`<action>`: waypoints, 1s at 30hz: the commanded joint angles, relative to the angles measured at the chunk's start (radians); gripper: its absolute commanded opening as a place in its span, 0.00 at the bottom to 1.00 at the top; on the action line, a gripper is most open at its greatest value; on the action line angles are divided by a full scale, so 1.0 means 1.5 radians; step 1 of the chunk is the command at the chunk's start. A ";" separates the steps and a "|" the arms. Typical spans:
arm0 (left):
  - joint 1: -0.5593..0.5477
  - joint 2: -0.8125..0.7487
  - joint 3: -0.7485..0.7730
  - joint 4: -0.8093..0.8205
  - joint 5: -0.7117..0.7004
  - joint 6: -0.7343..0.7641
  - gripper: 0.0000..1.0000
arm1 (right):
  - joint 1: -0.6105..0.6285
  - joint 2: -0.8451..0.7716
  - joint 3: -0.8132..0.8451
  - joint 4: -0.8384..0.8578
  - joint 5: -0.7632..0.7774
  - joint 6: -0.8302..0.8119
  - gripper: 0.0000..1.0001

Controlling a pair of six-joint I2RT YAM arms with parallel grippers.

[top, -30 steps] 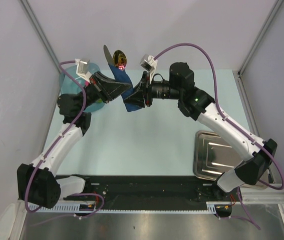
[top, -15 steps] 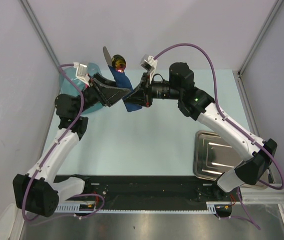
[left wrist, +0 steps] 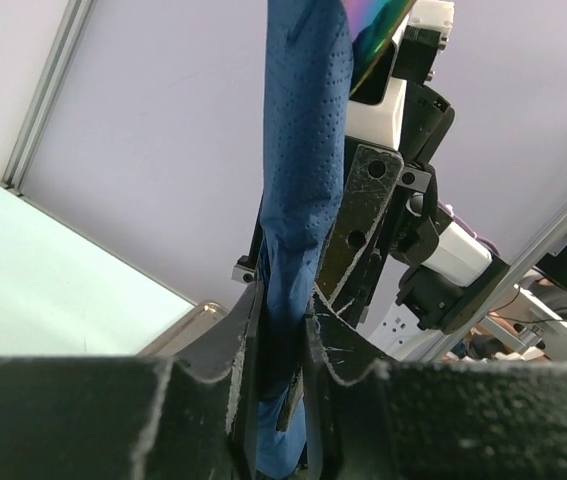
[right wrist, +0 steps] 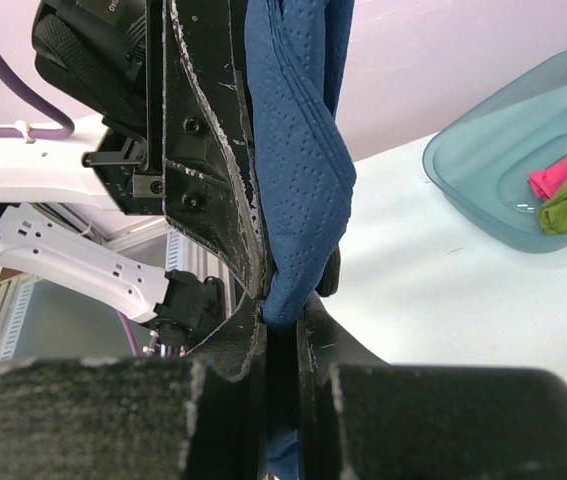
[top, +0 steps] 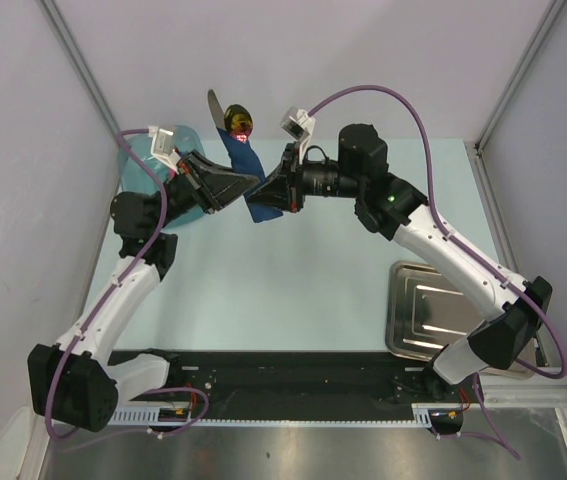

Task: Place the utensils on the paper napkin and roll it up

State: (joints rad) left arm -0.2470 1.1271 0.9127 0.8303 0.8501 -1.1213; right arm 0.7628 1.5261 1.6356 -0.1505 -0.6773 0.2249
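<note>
tray [top: 433, 315] sitting nearest you on the right, further out you're clamping both the left gripper [top: 254, 184] and right gripper [top: 265, 196] on the napkin [top: 244, 158], holding it up off the table [top: 293, 270], utensils [top: 235, 121] poking out its far end, tub [top: 141, 168] sitting far left

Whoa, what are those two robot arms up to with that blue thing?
Both arms hold the dark blue paper napkin, wrapped into a roll, up above the table. The left gripper and the right gripper pinch it from opposite sides. The shiny utensils poke out of its top end. The teal tub and the steel tray sit off to the sides.
</note>
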 commanded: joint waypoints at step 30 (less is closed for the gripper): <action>0.052 0.049 0.043 0.144 -0.006 -0.058 0.00 | 0.004 -0.034 -0.022 -0.054 -0.036 -0.046 0.29</action>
State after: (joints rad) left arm -0.1913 1.2049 0.9264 0.9638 0.8967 -1.2053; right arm 0.7620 1.5181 1.6180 -0.1883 -0.6796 0.1638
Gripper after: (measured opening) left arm 0.157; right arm 0.372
